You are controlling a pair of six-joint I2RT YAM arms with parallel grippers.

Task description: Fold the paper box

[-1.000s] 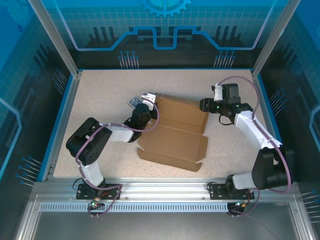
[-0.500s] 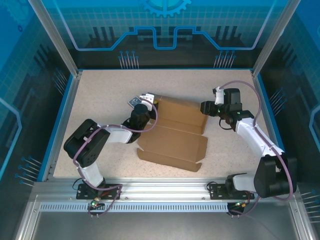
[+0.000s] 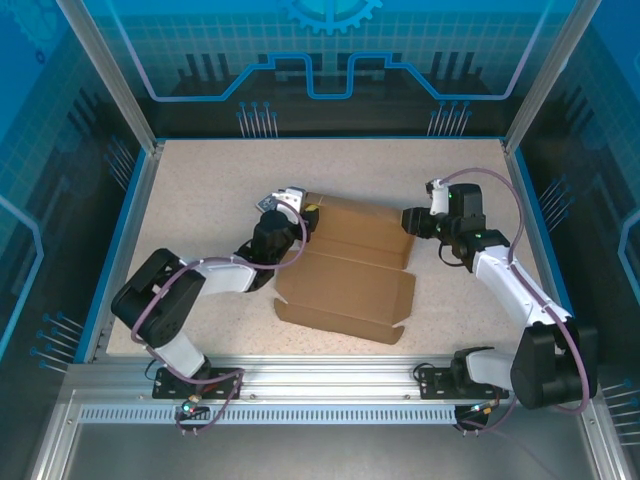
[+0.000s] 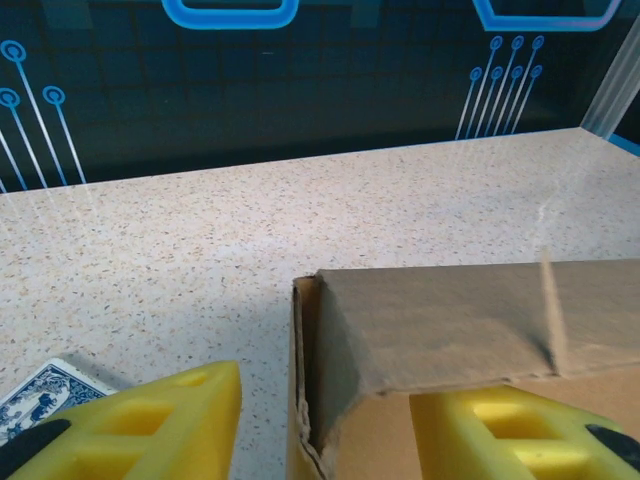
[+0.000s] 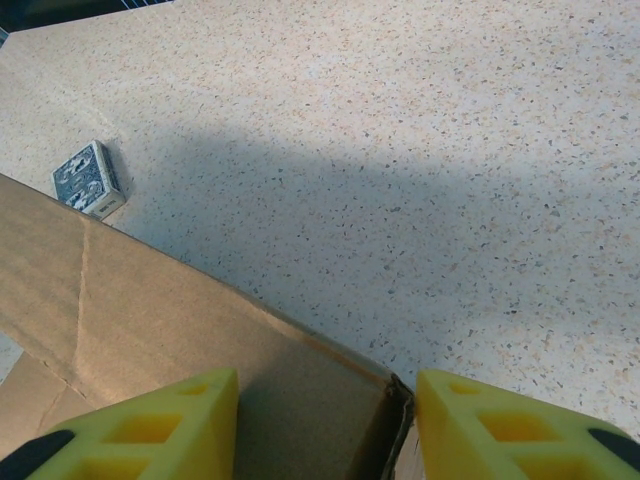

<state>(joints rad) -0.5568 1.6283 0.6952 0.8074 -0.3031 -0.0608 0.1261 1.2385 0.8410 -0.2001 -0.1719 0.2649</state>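
Observation:
The paper box (image 3: 350,262) lies part-folded mid-table, a brown cardboard sheet with its far panel raised. My left gripper (image 3: 298,205) is at its far left corner. In the left wrist view the left gripper (image 4: 325,405) stands open astride the box's end wall (image 4: 303,380): one yellow finger (image 4: 150,420) outside with a gap, the other (image 4: 510,435) inside under the folded flap. My right gripper (image 3: 408,222) is at the far right corner. Seen from the wrist, the right gripper (image 5: 325,395) is open astride that corner (image 5: 395,400), one finger (image 5: 150,430) over the panel, the other (image 5: 500,430) outside.
A small blue-and-white card pack (image 3: 267,203) lies on the table just left of the box's far left corner, close to my left gripper; the card pack (image 4: 40,392) also shows beside the left finger and from the right wrist as the card pack (image 5: 88,180). Blue walls (image 3: 130,230) ring the table.
My left gripper has opened off the box's left end wall, and it has risen a little. My right gripper has narrowed a little and shifted slightly nearer along the right corner.

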